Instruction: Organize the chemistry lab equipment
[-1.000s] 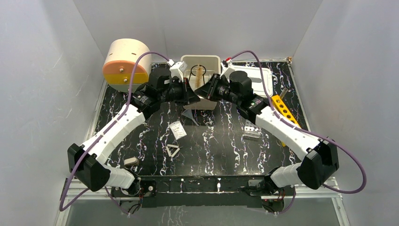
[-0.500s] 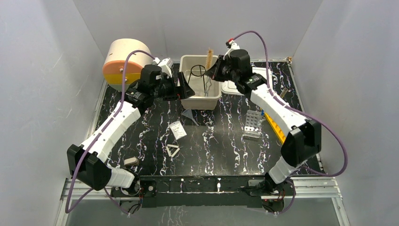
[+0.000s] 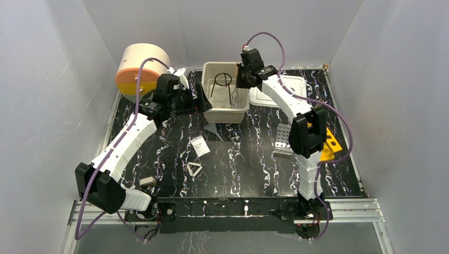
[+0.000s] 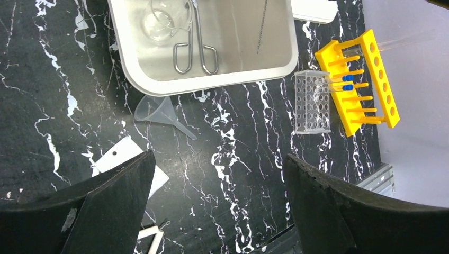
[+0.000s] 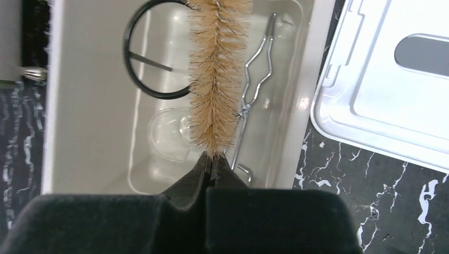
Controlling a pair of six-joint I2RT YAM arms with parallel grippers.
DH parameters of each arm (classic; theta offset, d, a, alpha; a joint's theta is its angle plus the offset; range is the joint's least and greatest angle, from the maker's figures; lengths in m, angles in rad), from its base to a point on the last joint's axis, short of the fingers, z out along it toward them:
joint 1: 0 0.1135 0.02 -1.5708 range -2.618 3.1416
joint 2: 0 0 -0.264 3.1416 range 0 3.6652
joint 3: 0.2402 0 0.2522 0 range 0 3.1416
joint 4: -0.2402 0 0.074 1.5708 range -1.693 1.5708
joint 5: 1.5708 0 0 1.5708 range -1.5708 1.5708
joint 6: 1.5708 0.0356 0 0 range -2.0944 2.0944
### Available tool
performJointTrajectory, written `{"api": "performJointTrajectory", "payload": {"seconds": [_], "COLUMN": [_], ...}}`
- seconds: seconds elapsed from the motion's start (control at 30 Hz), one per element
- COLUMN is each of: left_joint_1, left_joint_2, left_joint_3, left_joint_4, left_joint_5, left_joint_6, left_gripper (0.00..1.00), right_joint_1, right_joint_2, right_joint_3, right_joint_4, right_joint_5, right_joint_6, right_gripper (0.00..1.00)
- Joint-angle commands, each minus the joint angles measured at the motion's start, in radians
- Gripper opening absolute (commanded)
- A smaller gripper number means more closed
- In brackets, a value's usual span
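Observation:
My right gripper [image 5: 212, 161] is shut on the base of a tan bristle brush [image 5: 217, 74], held over the beige bin [image 3: 226, 112] at the back, where the right gripper [image 3: 240, 75] hovers. In the bin lie a black ring stand [image 5: 153, 53], metal tongs [image 4: 196, 53] and a glass dish [image 4: 159, 24]. My left gripper [image 4: 219, 201] is open and holds nothing, beside the bin's left wall [image 3: 202, 100]. On the mat lie a grey funnel [image 4: 159, 114], a clear packet [image 3: 199, 145], a white triangle [image 3: 194, 169] and a wood-handled tool [image 3: 147, 181].
A grey holed rack [image 3: 283, 140] and a yellow tube rack [image 4: 360, 79] stand on the right. The white bin lid [image 5: 381, 79] lies behind them. A beige-and-orange drum [image 3: 138, 71] fills the back left corner.
The left gripper opened and drew back to the left of the bin. The right gripper shut on the brush, lowered it and swung back over the bin.

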Motion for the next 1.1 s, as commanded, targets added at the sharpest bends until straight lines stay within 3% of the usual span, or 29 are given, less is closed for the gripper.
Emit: {"api": "performJointTrajectory", "payload": {"seconds": [0.0,0.23,0.57,0.83,1.07], "left_joint_1": [0.010,0.013,0.016,0.018,0.018], "left_joint_2": [-0.001,-0.006,0.003,-0.009,0.011], "left_joint_3": [0.013,-0.007,-0.019,-0.024,-0.002], "left_joint_4": [-0.036,-0.048,-0.066,-0.059,-0.070], "left_joint_5": [-0.040,-0.056,-0.078,-0.060,-0.068], "left_joint_6": [0.020,0.026,0.031,0.032,0.024], "left_gripper": [0.89,0.90,0.90,0.90,0.90], "right_joint_1": [0.014,0.028,0.060,0.068,0.070], "right_joint_2": [0.048,0.114,0.164,0.154,0.069], "right_joint_3": [0.126,0.165,0.189,0.220,0.181], "right_joint_4": [-0.100,-0.105,-0.099,-0.088,-0.056], "right_joint_5": [0.072,0.096,0.251,0.244,0.174], "right_joint_6": [-0.036,-0.054,-0.047,-0.064,-0.059], "right_gripper": [0.00,0.00,0.08,0.30,0.32]}}
